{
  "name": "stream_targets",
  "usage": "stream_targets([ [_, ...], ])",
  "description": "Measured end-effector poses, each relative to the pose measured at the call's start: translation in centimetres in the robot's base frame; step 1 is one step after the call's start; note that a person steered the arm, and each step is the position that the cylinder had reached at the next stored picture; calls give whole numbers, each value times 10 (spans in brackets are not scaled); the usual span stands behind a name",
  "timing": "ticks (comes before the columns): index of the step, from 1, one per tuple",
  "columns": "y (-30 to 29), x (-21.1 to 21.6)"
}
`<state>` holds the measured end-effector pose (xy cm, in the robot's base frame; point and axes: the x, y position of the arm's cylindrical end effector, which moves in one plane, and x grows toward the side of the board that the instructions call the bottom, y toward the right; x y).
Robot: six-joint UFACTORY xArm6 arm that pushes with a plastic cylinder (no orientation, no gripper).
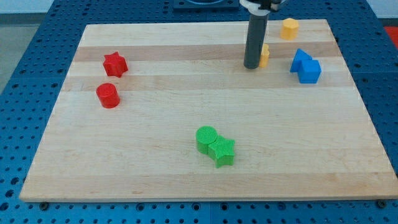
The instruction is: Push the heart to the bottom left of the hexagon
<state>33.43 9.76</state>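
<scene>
A yellow block [265, 55], the heart by the task though its shape is mostly hidden, sits near the view's top right, just behind and right of my rod. My tip [252, 66] rests on the board against that block's left side. The yellow hexagon [289, 28] lies near the board's top edge, up and to the right of the heart, with a small gap between them.
Two blue blocks [300, 60] [310, 71] touch each other to the right of the heart. A red star [115, 63] and a red cylinder [107, 95] lie at the left. A green cylinder [206, 138] and a green star [222, 151] touch at bottom centre.
</scene>
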Motion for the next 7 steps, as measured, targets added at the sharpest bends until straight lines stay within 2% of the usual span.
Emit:
stream_targets([
  [3,37,-10],
  [5,38,-46],
  [7,52,-54],
])
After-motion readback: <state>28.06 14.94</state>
